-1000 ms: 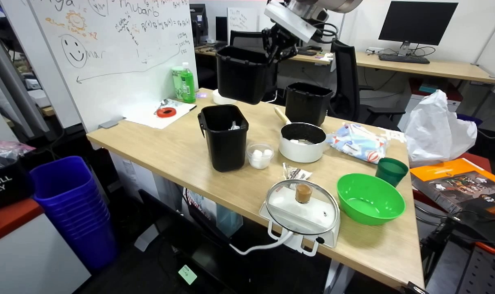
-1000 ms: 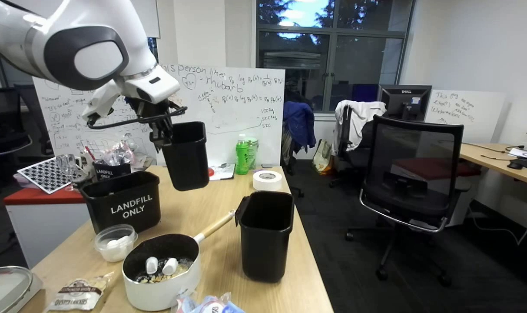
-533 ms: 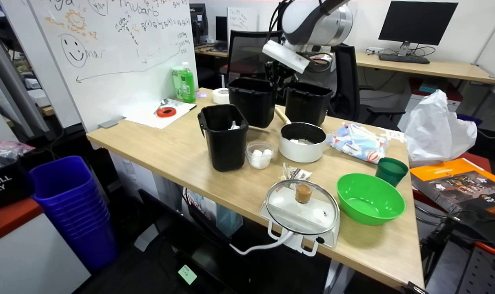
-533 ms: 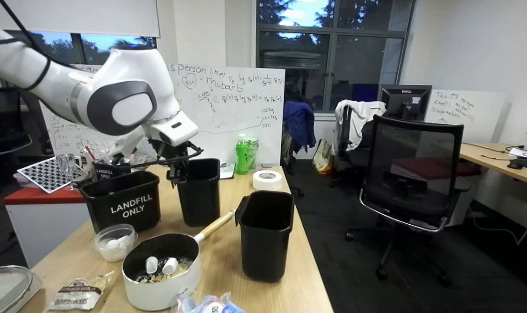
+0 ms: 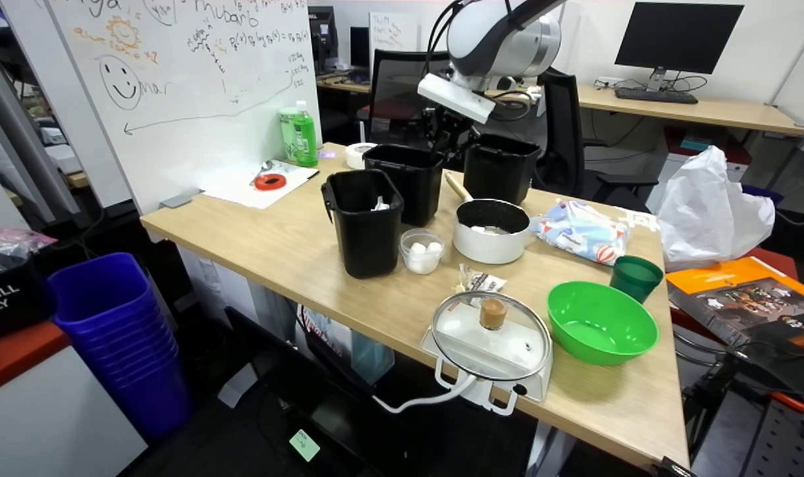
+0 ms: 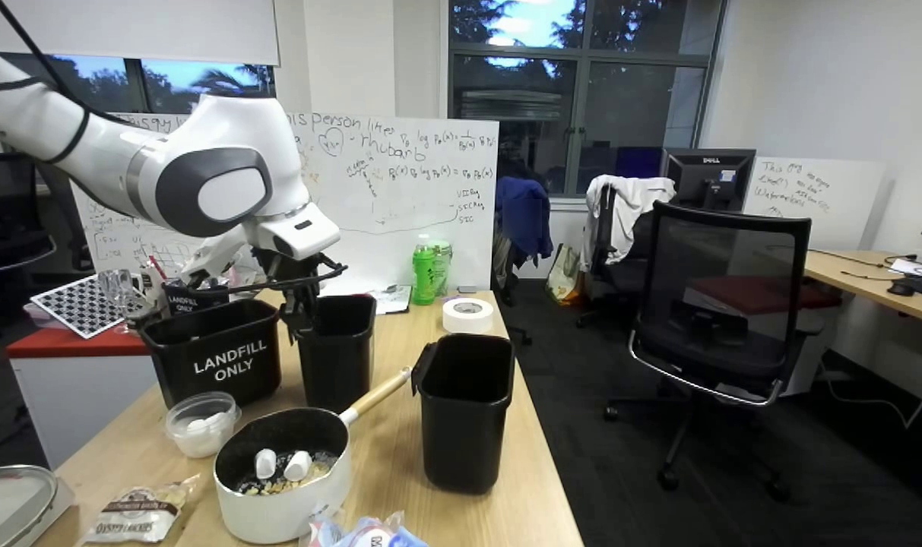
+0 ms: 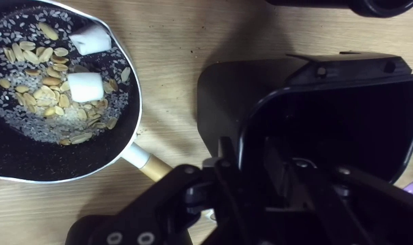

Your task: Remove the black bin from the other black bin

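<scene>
The two slim black fingers (image 7: 226, 148) of the gripper (image 7: 249, 145) are parted across the rim of the black bin (image 7: 223, 102), a plain, tapered plastic wastebasket: one is placed outside the wall and one inside, with a dark gap left between rim and inner finger. Since half a second ago the black bin has been lowered and brought nearer upright over the pale wooden tabletop (image 5: 269, 228) (whether its base is borne by the wood cannot be told). The other black bin (image 6: 464, 433), a like plain plastic wastebasket, has been left where it stood, well apart, across the pale wooden handle (image 6: 381, 391) of a black-lined white saucepan (image 6: 278, 516). By the wrist view, single peanuts (image 7: 46, 97) and white rice-like grains (image 7: 36, 126) are made plain in the saucepan. In an exterior view white LANDFILL ONLY lettering can be read on a third black plastic bin (image 6: 267, 380); in an exterior view a whitish scrap (image 5: 380, 205) is shown inside it, and a round bright-green plastic bowl (image 5: 594, 321) is seen. The black bin is hemmed in by the lettered bin and the handle, both near; bare wood is left toward a thick white roll of tape (image 6: 468, 315), and the other black bin is set near the table's edge.
</scene>
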{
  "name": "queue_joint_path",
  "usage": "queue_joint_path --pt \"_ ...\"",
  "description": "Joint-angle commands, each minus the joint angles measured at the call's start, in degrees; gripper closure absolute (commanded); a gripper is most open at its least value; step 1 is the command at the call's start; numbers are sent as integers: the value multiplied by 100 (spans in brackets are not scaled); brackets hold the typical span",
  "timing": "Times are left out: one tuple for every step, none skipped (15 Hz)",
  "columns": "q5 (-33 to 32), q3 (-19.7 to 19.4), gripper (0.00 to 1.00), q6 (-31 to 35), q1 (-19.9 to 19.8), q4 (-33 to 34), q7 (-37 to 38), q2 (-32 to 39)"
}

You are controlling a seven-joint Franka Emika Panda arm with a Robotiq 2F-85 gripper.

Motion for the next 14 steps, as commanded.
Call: queue_joint_path --pt "-95 52 38 -210 -45 84 -107 -65" --pt "-84 73 31 -182 -61 47 -171 -119" --pt "-75 91 24 -149 -83 -23 -271 -209" --pt "-48 121 16 -166 -119 -68 -386 -277" --pt "-56 39 36 -39 -38 75 -150 -100" --pt "-56 40 28 -53 -47 66 -205 -152" --pt "-56 42 22 -71 -56 55 -233 -181" --pt "-55 43 17 -75 -58 52 -250 -183" --pt "-55 46 16 -75 -57 42 -256 -181" --pt "-54 49 16 -75 -56 33 -259 -181" --pt "-53 51 16 -75 -56 32 -260 -181" --pt "-53 52 16 -75 -56 32 -261 -181" --pt "-53 52 16 -75 -56 32 -262 -181" --pt "-53 52 16 -75 -56 32 -263 -181"
